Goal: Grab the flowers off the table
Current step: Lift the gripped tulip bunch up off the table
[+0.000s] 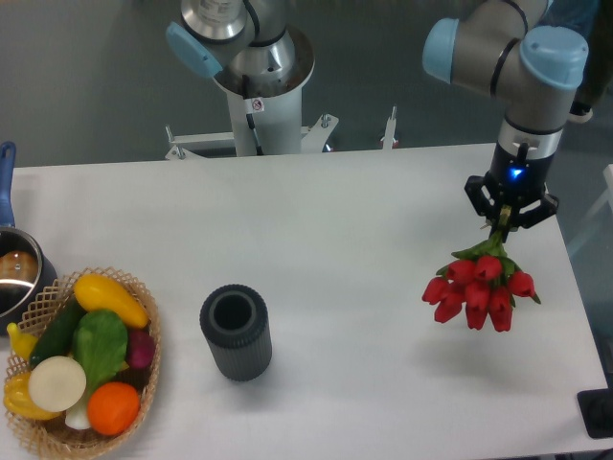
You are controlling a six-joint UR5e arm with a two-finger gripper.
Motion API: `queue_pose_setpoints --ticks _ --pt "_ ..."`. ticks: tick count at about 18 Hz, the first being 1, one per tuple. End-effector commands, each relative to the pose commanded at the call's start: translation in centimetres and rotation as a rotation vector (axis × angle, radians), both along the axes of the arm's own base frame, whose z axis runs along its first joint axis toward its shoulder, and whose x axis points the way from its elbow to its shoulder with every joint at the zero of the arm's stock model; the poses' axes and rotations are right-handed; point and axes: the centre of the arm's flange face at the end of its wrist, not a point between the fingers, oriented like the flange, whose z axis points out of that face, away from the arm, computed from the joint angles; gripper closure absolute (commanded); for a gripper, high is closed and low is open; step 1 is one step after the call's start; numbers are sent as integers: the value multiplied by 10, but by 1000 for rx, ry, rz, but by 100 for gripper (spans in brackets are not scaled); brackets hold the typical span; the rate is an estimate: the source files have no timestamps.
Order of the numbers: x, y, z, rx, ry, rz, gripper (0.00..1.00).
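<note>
While the arm reaches over the right side of the white surface, its black gripper points downward with the jaws closed on the green stems of the flowers. Only a short piece of stem shows beneath the jaws, so the pale band cannot be made out. The bunch hangs head-down below the gripper: smooth, closed red tulip buds, oval and tightly clustered, with a few pointed green leaves above them. A soft shadow lies on the surface below and to the left of the buds, and the bunch appears to be raised clear of the tabletop.

Near the middle of the surface stands a dark grey cylindrical vase, upright, with ribbed sides and an open round mouth. It is well apart from the flowers.

At the lower left corner sits a woven wicker basket with an open lattice rim, filled with glossy vegetables: yellow, dark green, leafy green, purple, white and orange pieces. Just beside it, at the left edge, a shiny metal pot with a blue handle is partly cut off.
</note>
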Motion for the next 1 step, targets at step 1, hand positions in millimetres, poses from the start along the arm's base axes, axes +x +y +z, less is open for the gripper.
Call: queue_pose_setpoints --ticks 1 --pt "0 0 1 2 1 0 94"
